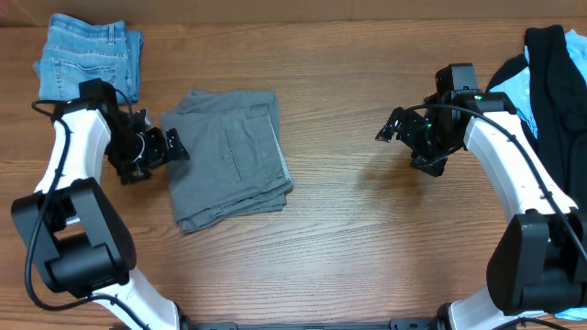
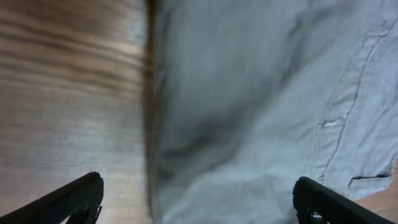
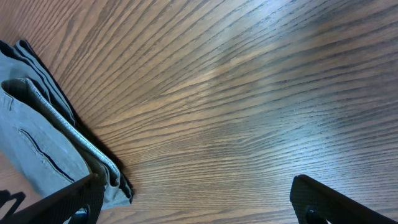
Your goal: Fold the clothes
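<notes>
Black garment (image 1: 553, 82): was cut off at the 3 o'clock edge, overhead view.
Light blue garment (image 1: 514, 90): lay mostly hidden beneath it.
Grey trousers (image 2: 249, 112): were blurred in the left wrist view and cut off at 9 o'clock in the right wrist view.

**Wood, cloth and plastic**

The table (image 1: 348, 229) is brown wood with a strong dark grain. It is smooth, with a soft sheen where light falls in the right wrist view. At centre left, the grey trousers (image 1: 229, 156) are matt woven cloth, lightly creased, with stitched seams. The jeans (image 1: 87, 55) at upper left are faded blue denim, matt and coarser. At upper right lie a black garment (image 1: 555, 82), matt and soft, and a pale blue garment (image 1: 514, 87), which looks smoother. The arms (image 1: 69, 151) have glossy white plastic shells with black joints. The fingers (image 2: 68, 199) are matt black plastic.
</notes>
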You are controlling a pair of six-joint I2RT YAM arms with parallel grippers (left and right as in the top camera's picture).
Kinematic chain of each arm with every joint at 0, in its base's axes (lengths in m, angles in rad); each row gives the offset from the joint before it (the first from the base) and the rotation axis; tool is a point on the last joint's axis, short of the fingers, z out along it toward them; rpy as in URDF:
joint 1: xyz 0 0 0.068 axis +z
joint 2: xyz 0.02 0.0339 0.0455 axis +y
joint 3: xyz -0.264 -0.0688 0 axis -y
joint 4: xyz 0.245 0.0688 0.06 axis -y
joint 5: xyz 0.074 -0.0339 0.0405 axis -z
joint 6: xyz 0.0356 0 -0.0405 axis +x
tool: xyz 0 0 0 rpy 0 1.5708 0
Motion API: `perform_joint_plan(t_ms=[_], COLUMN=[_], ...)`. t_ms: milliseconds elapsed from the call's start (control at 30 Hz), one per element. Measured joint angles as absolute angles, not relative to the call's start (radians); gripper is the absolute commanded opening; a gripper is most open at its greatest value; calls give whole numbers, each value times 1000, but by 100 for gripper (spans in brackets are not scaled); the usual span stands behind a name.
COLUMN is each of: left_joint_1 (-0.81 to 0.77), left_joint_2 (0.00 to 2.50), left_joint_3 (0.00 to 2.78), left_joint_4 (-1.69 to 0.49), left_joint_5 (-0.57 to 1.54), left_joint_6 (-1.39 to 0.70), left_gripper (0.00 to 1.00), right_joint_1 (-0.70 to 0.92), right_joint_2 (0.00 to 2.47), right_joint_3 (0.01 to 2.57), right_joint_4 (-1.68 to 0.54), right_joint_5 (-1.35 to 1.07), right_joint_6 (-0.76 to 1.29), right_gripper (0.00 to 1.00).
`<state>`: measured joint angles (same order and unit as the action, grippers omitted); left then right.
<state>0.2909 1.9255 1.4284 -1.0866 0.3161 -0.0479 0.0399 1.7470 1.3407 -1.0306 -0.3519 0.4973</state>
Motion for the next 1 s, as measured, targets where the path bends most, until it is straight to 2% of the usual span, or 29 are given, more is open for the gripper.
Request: perform_joint_plan(t_ms=[433,500,533,567,700,767,833,867,1000], left_joint_1=[291,290,290,290,290,290,290,290,290], left_joint_2=[2074,2075,2075,2076,2091,2103,2114,2116,2117], left_joint_3=[1433,1433,1433,1433,1433,1431,1431,1429,1427], left_joint_4=[-1002,-989,-984,-974,-935,-914,-892,-884,-835], left_joint_5=[426,435,439,442,465,469,472,474,480], left_joint_6=[0,0,0,1,15,17,14,14,-24], left_gripper=[100,97,93,85,38,25,8,4,4], right_joint_1=[40,40,40,40,40,40,40,40,40], right_joint_2=[1747,1747,1747,1747,1747,1747,1747,1747,1747], right_joint_3=[1341,1341,1341,1341,1341,1341,1341,1341,1341], right_joint_4=[-1030,-1030,-1031,-1030,-1031,-1031,-1030,-1031,-1031], right_joint_5=[-352,-352,-352,-352,-352,-352,-352,-352,-352], right_joint_6=[496,497,497,497,497,497,497,497,497], right_gripper=[100,100,100,100,100,100,100,100,100])
